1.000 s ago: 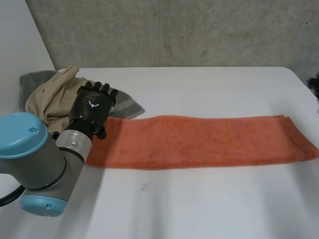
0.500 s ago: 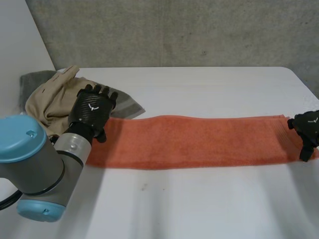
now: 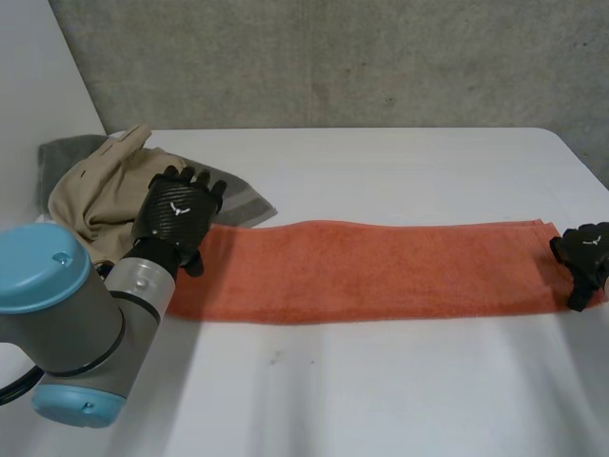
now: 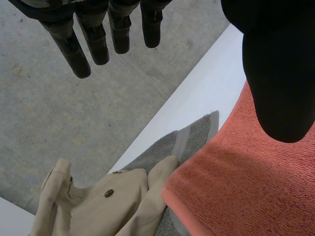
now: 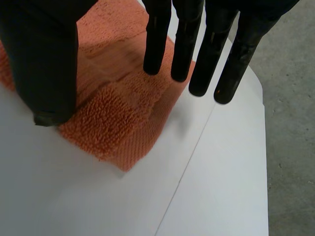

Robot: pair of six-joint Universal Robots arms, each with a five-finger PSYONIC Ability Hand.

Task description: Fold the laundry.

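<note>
I saw orange towel lying flat on desk, long axis running left to right; left robot hand over its left end, right robot hand over right end; both with fingers straight, thumbs apart, gripping nothing; I judged the right end nearer its hand.

Open table in front of orange towel; beige garment heap crowds its left end.
</note>
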